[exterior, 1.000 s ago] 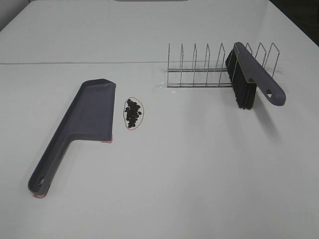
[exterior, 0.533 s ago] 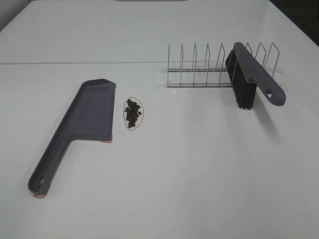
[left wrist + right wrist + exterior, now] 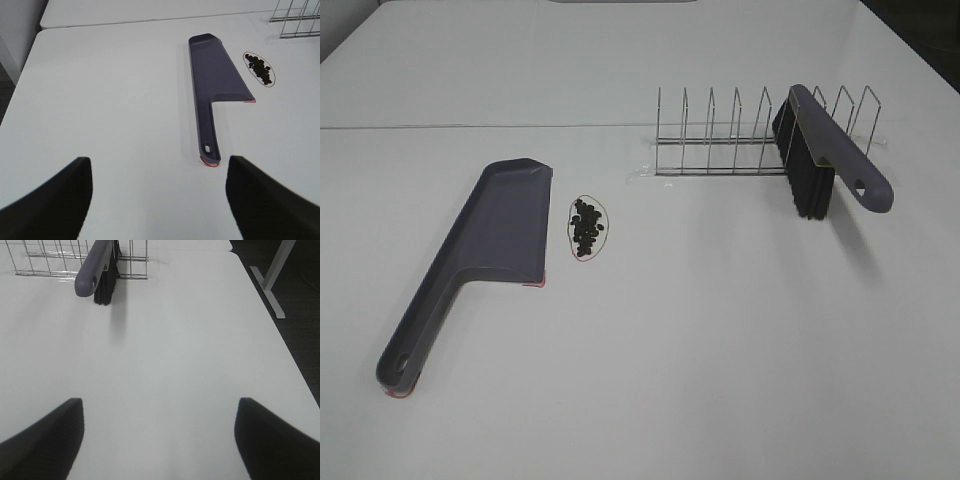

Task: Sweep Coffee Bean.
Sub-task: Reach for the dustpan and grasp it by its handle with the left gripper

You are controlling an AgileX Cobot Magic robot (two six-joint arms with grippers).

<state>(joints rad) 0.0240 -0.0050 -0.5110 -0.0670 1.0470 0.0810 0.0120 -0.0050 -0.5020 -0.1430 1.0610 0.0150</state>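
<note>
The coffee bean (image 3: 587, 226) cluster, tiny and dark, lies inside a thin red string loop just right of a grey dustpan (image 3: 485, 250); both also show in the left wrist view as coffee bean (image 3: 259, 68) and dustpan (image 3: 215, 80). A grey brush (image 3: 820, 150) with black bristles leans in a wire rack (image 3: 740, 140), and the right wrist view shows the brush (image 3: 97, 270) too. My left gripper (image 3: 160, 200) is open, well short of the dustpan handle. My right gripper (image 3: 160, 440) is open over bare table, far from the brush. Neither arm shows in the exterior high view.
The white table (image 3: 720, 330) carries the wire rack (image 3: 60, 260) at the back right. In the right wrist view the table's edge (image 3: 280, 340) drops to a dark floor with a table leg (image 3: 275, 275).
</note>
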